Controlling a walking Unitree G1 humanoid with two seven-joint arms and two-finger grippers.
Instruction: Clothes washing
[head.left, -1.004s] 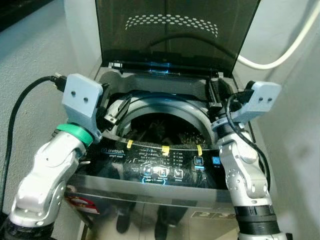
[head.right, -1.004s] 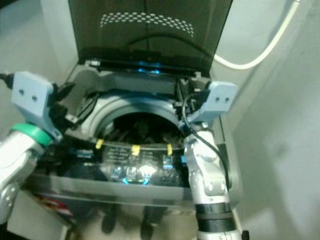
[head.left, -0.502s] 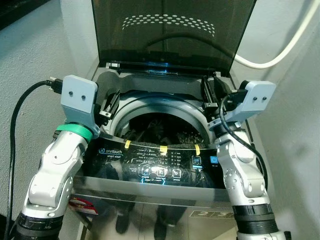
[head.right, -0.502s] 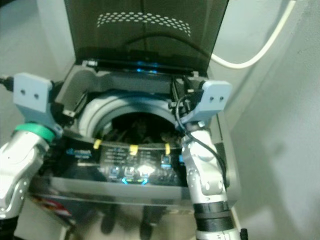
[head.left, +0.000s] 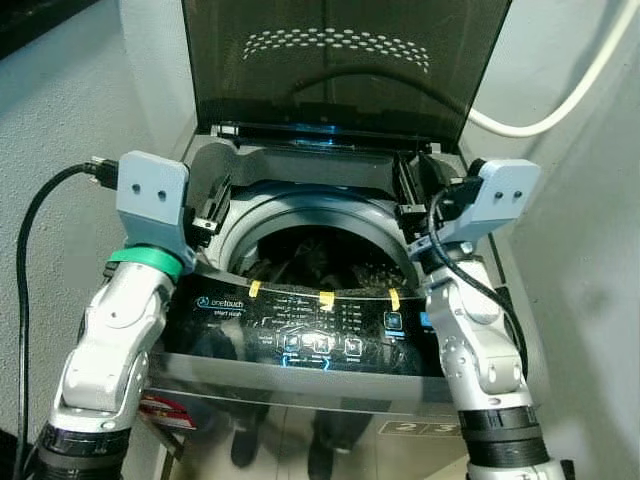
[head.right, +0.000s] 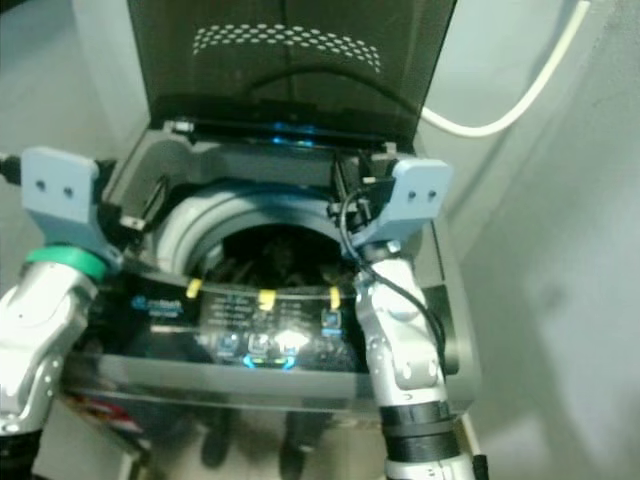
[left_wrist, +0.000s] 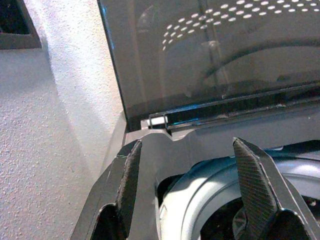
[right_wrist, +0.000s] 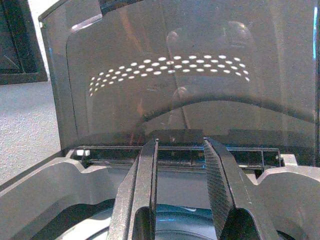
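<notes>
A top-loading washing machine stands before me with its dark tinted lid raised upright. Dark clothes lie low in the drum. My left gripper hovers over the left side of the tub rim, open with nothing between its fingers. My right gripper hangs over the right side of the rim near the lid hinge, pointing at the lid. It is open too, with a narrower gap and nothing held.
The glossy control panel with lit buttons and yellow tape tabs runs along the front edge. A white hose curves over the wall at the back right. A black cable loops from my left wrist. Walls close in on both sides.
My left gripper has drawn up and back from the drum's rim toward the left. The right wrist has shifted slightly left. The camera has also moved a little.
</notes>
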